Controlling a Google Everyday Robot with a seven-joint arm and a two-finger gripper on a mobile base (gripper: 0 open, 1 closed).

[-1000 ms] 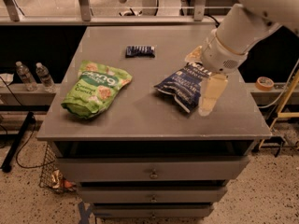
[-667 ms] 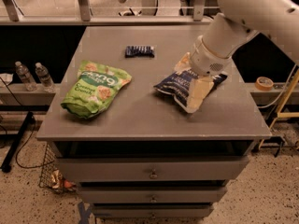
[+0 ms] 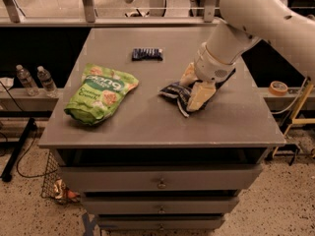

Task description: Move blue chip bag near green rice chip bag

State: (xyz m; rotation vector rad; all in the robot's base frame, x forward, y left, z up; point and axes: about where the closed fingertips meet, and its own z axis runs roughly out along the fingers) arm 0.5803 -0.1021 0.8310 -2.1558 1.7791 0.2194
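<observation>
Fingers (image 3: 199,96) of the gripper (image 3: 189,93) sit one on each side of the blue chip bag (image 3: 173,91). They are close together and look pressed onto it, and the bag is bunched up where they meet. I think they hold it this way so the bag can be lifted or slid without slipping out. The gripper is low, right down by the table (image 3: 147,127), a bit right of the middle. The big white arm (image 3: 256,14) reaches down to it from the top right.

The blue chip bag lies on the table with its dark crinkly end poking out to the left of the fingers. The green rice chip bag (image 3: 101,92) lies flat on the left side, well apart from the blue one, with bare table between them. So the job is not done yet. The blue bag has to go left, and nothing stands in the way.

A small dark blue bar (image 3: 147,54) lies near the back of the table, away from both bags. It is not the thing to move.

The table is gray, smooth and flat — a bag should slide on it easily. Under the top are drawers (image 3: 160,178) with small round knobs. On a low shelf to the left stand two water bottles (image 3: 24,77). On the right, past the table, lies a roll of tape (image 3: 278,87). The floor is speckled, and a wire basket (image 3: 51,181) sits down by the table's left corner.
</observation>
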